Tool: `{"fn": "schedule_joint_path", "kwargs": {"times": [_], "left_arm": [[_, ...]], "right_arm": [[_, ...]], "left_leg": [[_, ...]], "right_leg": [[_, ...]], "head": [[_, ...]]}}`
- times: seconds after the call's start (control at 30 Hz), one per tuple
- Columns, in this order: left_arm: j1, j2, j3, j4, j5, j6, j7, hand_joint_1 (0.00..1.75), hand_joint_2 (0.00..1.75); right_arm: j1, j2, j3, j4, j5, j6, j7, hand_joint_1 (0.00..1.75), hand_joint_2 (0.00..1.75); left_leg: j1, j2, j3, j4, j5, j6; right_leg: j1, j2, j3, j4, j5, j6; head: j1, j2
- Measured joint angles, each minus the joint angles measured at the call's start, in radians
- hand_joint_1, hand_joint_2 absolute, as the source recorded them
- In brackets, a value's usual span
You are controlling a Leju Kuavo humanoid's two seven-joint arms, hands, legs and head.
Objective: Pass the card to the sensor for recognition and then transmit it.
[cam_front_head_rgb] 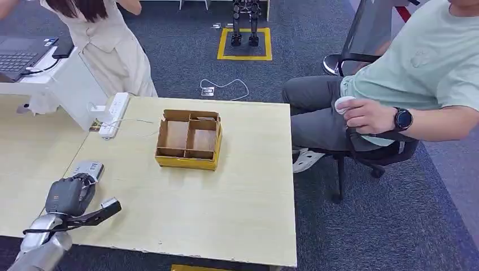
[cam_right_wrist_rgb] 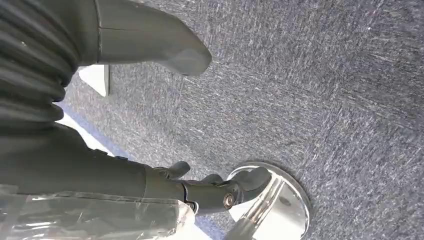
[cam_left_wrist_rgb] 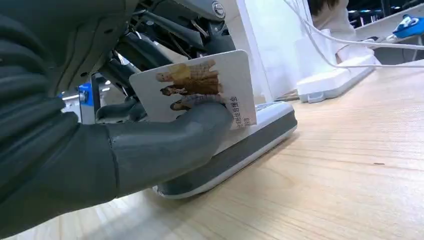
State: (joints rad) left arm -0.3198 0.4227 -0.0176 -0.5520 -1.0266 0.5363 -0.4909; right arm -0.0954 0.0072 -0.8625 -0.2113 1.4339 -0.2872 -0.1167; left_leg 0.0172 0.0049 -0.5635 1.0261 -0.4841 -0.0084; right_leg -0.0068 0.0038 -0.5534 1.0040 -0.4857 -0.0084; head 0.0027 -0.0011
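Observation:
A white card [cam_left_wrist_rgb: 200, 85] printed with small figures is pinched between the thumb and fingers of my left hand [cam_front_head_rgb: 70, 195]. It is held upright just above the sensor [cam_left_wrist_rgb: 250, 145], a flat grey-and-white reader lying on the wooden table. In the head view the sensor [cam_front_head_rgb: 87, 168] sits near the table's left side, partly hidden by the hand. My right hand [cam_right_wrist_rgb: 75, 160] hangs over grey carpet with its thumb apart from the fingers and nothing in it.
A yellow cardboard box [cam_front_head_rgb: 188, 139] with compartments stands mid-table. A white power strip [cam_front_head_rgb: 114, 115] lies at the back left. One person [cam_front_head_rgb: 395, 84] sits on a chair to the right, another [cam_front_head_rgb: 107, 39] stands behind left. A chrome chair base [cam_right_wrist_rgb: 270, 210] is near my right hand.

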Motion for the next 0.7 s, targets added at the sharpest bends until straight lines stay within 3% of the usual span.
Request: {"fn": "schedule_joint_path", "kwargs": {"times": [0.23,0.47,0.7], "left_arm": [[-0.047,0.010,0.040,-0.036,0.013,0.032,0.006,1.75,1.75],[-0.156,0.018,0.043,-0.073,-0.060,0.045,0.061,1.75,1.75],[-0.207,0.016,0.043,-0.074,-0.065,0.064,0.073,1.75,1.75]], "right_arm": [[-0.004,0.000,0.000,0.000,0.010,0.003,0.003,0.00,1.75],[-0.016,0.001,0.002,0.000,0.026,0.011,0.014,0.00,1.75],[-0.021,0.003,0.004,0.000,0.036,0.016,0.018,0.00,1.75]], "left_leg": [[0.001,-0.001,-0.001,0.000,0.001,-0.001],[0.001,-0.001,-0.003,0.000,0.003,-0.001],[0.001,-0.001,-0.005,0.000,0.003,-0.001]], "right_leg": [[0.000,0.000,-0.001,0.000,0.001,-0.001],[0.000,-0.001,-0.003,0.000,0.002,-0.001],[0.000,0.000,-0.006,0.000,0.002,-0.001]], "head": [[0.000,0.000],[0.000,0.000],[0.000,0.000]]}}
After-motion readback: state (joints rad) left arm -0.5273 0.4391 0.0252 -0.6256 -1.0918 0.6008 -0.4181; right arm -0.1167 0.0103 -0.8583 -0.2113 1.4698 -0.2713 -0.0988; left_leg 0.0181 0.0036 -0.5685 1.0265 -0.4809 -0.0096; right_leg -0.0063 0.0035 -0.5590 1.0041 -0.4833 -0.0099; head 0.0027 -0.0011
